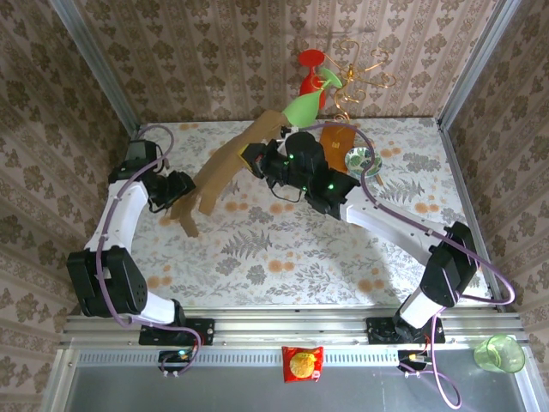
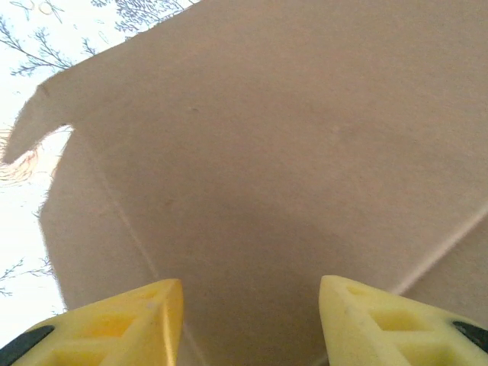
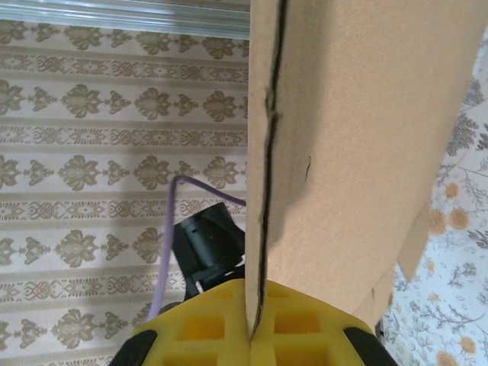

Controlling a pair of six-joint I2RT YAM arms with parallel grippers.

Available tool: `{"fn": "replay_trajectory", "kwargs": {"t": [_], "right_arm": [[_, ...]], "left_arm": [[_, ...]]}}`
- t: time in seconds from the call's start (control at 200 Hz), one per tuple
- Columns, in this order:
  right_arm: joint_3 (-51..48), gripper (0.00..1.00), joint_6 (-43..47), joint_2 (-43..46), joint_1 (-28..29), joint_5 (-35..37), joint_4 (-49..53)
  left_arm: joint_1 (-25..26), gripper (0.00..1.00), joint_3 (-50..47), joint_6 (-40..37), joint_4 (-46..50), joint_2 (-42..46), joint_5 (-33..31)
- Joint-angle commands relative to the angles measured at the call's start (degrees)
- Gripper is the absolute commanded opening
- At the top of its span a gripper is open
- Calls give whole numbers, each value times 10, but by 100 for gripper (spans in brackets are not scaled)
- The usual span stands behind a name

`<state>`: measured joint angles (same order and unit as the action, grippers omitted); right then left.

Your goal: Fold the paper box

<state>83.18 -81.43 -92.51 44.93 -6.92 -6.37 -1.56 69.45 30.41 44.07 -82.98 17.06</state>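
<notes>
The paper box point(image 1: 227, 167) is a plain brown cardboard sheet, lifted and tilted over the left middle of the table, with its low end near the left arm. My right gripper point(image 1: 256, 159) holds its upper part. In the right wrist view the yellow fingers point(image 3: 252, 335) are shut on a doubled edge of the paper box point(image 3: 343, 152). My left gripper point(image 1: 187, 192) is at the sheet's lower left. In the left wrist view its jaws point(image 2: 252, 293) stand open, with a creased panel of the paper box point(image 2: 267, 152) close in front and nothing between the fingers.
A wire rack with a green glass point(image 1: 304, 105) and a red glass point(image 1: 310, 69) stands at the back on an orange base point(image 1: 339, 137). A patterned bowl point(image 1: 362, 160) sits beside it. A snack packet point(image 1: 302, 362) and a green cup point(image 1: 500, 353) lie off the near edge.
</notes>
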Motion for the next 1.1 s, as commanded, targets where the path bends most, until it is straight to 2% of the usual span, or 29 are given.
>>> {"fn": "replay_trajectory", "kwargs": {"t": [0.0, 0.315, 0.505, 1.095], "right_arm": [[35, 0, 46, 23, 7, 33, -3], [51, 0, 96, 33, 10, 41, -34], [59, 0, 116, 42, 13, 49, -27], [58, 0, 141, 56, 19, 62, -20]], "left_arm": [[0, 50, -15, 6, -16, 11, 42], [44, 45, -58, 58, -55, 30, 112], [69, 45, -55, 75, -56, 51, 104], [63, 46, -6, 62, 0, 73, 60]]}}
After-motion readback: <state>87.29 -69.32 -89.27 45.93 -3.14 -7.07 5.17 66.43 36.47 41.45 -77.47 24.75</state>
